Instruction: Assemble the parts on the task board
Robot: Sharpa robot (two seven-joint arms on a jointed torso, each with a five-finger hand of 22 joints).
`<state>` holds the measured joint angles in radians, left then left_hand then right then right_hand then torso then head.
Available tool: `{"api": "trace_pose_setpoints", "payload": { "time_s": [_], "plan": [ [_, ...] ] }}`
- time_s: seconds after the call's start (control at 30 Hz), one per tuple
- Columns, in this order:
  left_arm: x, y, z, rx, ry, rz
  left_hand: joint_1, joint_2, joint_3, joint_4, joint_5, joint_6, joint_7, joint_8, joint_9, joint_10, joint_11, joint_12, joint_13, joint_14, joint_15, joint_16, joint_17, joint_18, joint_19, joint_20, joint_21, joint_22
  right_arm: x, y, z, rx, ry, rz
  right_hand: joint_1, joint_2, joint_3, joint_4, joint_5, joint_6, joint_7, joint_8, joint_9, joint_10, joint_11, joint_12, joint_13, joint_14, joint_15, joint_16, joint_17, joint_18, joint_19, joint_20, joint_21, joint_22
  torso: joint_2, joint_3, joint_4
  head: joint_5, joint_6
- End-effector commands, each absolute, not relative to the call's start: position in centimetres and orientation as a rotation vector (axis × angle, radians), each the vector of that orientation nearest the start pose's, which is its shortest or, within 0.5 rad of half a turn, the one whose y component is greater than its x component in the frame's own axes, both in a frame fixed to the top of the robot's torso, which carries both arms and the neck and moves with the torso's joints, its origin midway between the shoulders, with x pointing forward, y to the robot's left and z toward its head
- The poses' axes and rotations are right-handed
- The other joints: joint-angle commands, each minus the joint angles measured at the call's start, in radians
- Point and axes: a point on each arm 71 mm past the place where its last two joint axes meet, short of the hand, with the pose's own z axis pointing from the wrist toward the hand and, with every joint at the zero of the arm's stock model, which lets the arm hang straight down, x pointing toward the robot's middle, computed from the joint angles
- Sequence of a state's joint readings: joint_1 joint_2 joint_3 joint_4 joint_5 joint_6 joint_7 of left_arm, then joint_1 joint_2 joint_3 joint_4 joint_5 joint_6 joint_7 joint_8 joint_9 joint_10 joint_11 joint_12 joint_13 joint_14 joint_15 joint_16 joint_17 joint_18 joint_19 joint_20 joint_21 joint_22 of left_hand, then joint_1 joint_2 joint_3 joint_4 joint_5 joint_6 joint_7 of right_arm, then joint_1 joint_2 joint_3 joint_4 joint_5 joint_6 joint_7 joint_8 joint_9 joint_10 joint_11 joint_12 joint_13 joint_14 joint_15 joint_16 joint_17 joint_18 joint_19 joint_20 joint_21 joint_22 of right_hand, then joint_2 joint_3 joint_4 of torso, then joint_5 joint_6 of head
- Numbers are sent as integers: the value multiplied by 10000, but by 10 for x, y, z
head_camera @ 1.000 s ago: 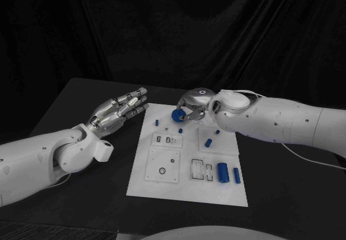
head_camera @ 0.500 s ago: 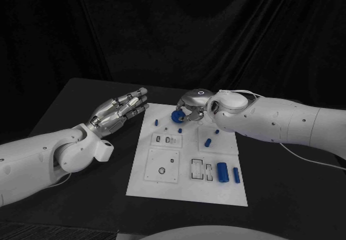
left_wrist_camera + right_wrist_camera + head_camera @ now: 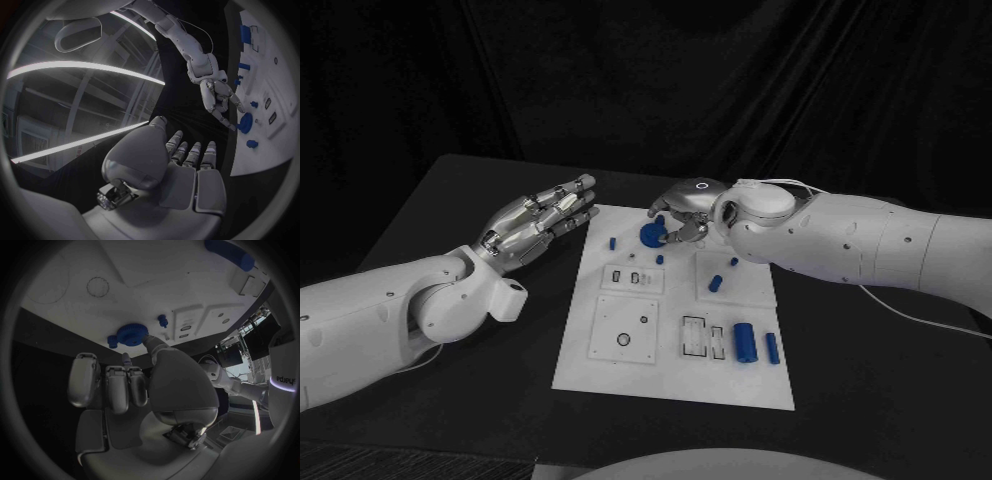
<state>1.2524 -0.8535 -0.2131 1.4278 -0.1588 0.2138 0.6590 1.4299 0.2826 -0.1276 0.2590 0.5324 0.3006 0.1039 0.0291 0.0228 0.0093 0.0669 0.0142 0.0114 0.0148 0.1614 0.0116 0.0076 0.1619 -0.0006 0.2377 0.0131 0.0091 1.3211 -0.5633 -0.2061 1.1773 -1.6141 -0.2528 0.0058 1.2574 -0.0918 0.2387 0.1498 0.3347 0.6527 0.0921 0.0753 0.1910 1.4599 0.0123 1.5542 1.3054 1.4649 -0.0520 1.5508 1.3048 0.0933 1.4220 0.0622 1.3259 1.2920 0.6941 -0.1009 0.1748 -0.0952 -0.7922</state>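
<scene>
The white task board [image 3: 678, 385] lies in the middle of the black table. My right hand [image 3: 684, 214] is over the board's far end and touches a round blue toothed wheel [image 3: 651, 234] with its thumb. In the right wrist view the wheel [image 3: 132, 333] sits right at the board [image 3: 156, 285], beside a small blue peg [image 3: 162, 319]; whether it touches the board I cannot tell. My left hand [image 3: 538, 220] hovers by the board's far left edge with its fingers stretched out and holds nothing. The left wrist view shows the right hand [image 3: 219, 97] on the wheel [image 3: 245, 122].
Small blue pegs [image 3: 613, 243] [image 3: 715, 285] stand on the far half of the board. Two blue cylinders [image 3: 744, 342] [image 3: 773, 348] lie near its right edge, next to rectangular slots [image 3: 694, 337]. A square plate with holes [image 3: 627, 330] sits at the near left.
My right hand has opened slightly at the blue wheel. The left hand has stayed where it was.
</scene>
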Motion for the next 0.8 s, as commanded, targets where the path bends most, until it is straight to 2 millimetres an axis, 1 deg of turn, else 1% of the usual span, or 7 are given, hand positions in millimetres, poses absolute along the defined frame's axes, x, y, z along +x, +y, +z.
{"api": "trace_pose_setpoints", "payload": {
  "time_s": [0.03, 0.27, 0.47, 0.6, 0.63, 0.7, 0.8],
  "plan": [
    [472, 217, -199, -7195, 15675, -20074, 115, -120, 300, -81, 126, 72, 29, 131, 155, -21, 121, -116, -87, 36, 122, 103, 22, -246, 65, 16, -83, -50, 541, -152, -199, -5252, 16723, 4852, -320, 188, 83, -164, -268, -836, -75, -228, -335, 1109, -151, 166, 2654, 1059, -86, 200, 2660, -244, -14, -92, -316, 1586, 0, -5, 3, -2, -3],
    [473, 217, -199, -7199, 15693, -20072, 115, -120, 300, -81, 126, 72, 29, 131, 155, -21, 121, -116, -87, 36, 122, 103, 22, -246, 65, 16, -83, -50, 541, -151, -200, -5273, 16721, 4882, -393, 210, 15, -166, -508, -1056, -114, -212, -482, 1109, -191, 166, 2654, 1059, -120, 200, 2660, -223, -64, -126, -427, 1562, 2, -1, 2, -12, -23],
    [472, 217, -199, -7207, 15708, -20074, 115, -120, 300, -81, 126, 72, 29, 131, 155, -21, 121, -116, -87, 36, 122, 103, 22, -246, 65, 16, -83, -50, 541, -152, -199, -5249, 16642, 4911, -441, 245, -22, -153, -633, -771, -107, -140, -466, 1109, -193, 166, 2654, 1059, -130, 200, 2660, -215, -86, -138, -484, 1552, 3, -3, 6, -15, -20],
    [472, 219, -199, -7231, 15702, -20033, 115, -120, 300, -81, 126, 72, 29, 131, 155, -21, 121, -116, -87, 36, 122, 103, 22, -246, 65, 16, -83, -50, 539, -158, -195, -5136, 16228, 5046, -700, 337, -142, 32, -782, -82, -81, 12, -407, 1109, -178, 166, 2654, 1059, -123, 200, 2660, -202, -109, -139, -576, 1540, 4, -2, 0, 32, 26],
    [472, 219, -199, -7233, 15701, -20029, 115, -120, 300, -81, 126, 72, 29, 131, 155, -21, 121, -116, -87, 36, 122, 103, 22, -246, 65, 16, -83, -50, 539, -158, -195, -5128, 16194, 5058, -700, 337, -142, 32, -782, -82, -81, 12, -407, 1109, -178, 166, 2654, 1059, -123, 200, 2660, -202, -109, -139, -576, 1540, 5, -2, -1, 38, 29],
    [472, 220, -199, -7252, 15695, -19994, 115, -120, 300, -81, 126, 72, 29, 131, 155, -21, 121, -116, -87, 36, 122, 103, 22, -246, 65, 16, -83, -50, 537, -166, -189, -5045, 15794, 5171, -725, 338, -183, 63, -821, 658, -66, 191, -299, 1109, -168, 166, 2654, 1059, -117, 200, 2660, -203, -96, -136, -587, 1549, 4, -3, 5, 46, 34],
    [472, 222, -199, -7271, 15680, -19950, 117, -119, 317, -88, 126, 77, 34, 130, 156, -19, 127, -115, -86, 39, 128, 110, 24, -251, 69, 18, -80, -48, 533, -179, -176, -4896, 15259, 5241, -509, 261, -199, -63, -852, 1237, -54, 435, -243, 1109, -164, 166, 2654, 1059, -117, 200, 2660, -258, 60, -138, -370, 1667, 4, -2, 5, 40, 12]
  ]
}}
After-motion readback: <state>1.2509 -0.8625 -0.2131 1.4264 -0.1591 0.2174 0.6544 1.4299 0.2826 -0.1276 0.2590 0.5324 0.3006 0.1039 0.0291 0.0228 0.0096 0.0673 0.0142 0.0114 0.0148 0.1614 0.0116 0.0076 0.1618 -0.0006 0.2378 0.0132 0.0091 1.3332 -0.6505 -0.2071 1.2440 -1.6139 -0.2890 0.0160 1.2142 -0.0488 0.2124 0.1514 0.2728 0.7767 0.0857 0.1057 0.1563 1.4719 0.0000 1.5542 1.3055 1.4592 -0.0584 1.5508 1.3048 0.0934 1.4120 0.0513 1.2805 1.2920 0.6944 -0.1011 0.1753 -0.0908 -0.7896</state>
